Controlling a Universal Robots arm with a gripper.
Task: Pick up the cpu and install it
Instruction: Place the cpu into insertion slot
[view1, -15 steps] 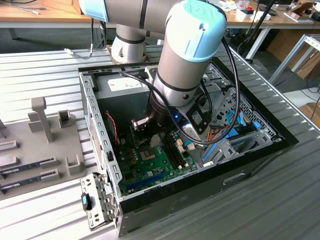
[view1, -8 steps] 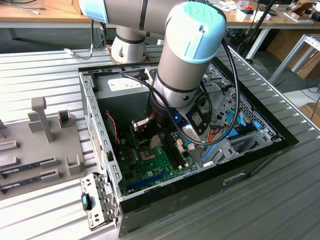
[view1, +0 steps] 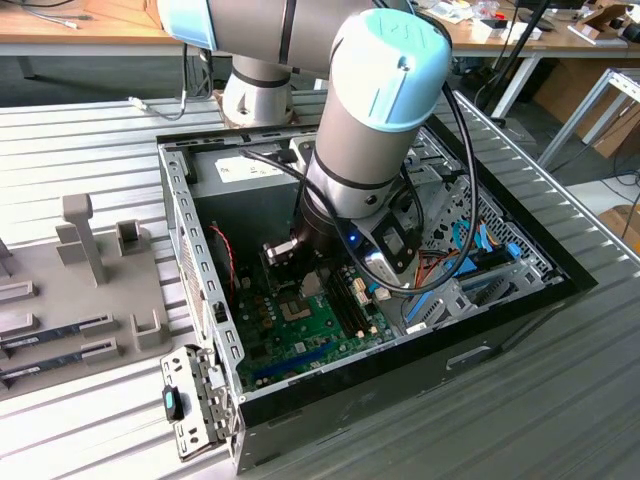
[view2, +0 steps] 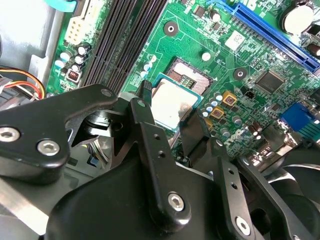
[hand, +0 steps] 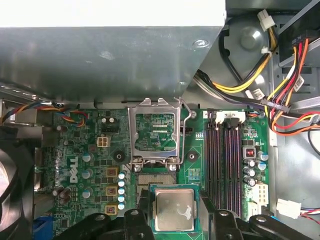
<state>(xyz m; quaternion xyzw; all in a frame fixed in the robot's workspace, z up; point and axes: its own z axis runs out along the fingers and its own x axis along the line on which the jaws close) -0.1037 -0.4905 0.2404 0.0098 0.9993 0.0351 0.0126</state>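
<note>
One ribbed grey metal worktop (view1: 560, 400) carries the computer case, the robot arm and a tray. On it lies an open black desktop computer case (view1: 480, 330), and the grey robot arm with light-blue joint caps (view1: 385, 100) reaches down into it from twelve o'clock. At nine o'clock of the case, on the exterior view's left, sits a flat grey holder tray (view1: 60, 290) with upright posts and long narrow sticks (view1: 60, 332) lying in its slots.

Inside the case, in the first wrist view, we find a plain grey metal power-supply box (hand: 100, 55) and a bundle of yellow, red and black wires (hand: 272, 75). Next to the box lies the green motherboard (hand: 192, 165), which bears four long black memory slots (hand: 225, 165) and a blue expansion slot (view2: 272, 31). Between the memory slots and a row of small capacitors (hand: 121, 190) stands the silver metal socket frame (hand: 153, 132), flipped up open, with the bare socket contacts (hand: 156, 179) just beside it.

The black two-fingered pincer (hand: 174, 207) is clenched on the silver-topped square cpu with a green rim (hand: 174, 210), with one finger (hand: 144, 205) against each of two opposite edges. In the second wrist view the cpu (view2: 170, 107) hangs slightly tilted, overlapping one edge of the socket contacts. We cannot tell whether it touches them.
</note>
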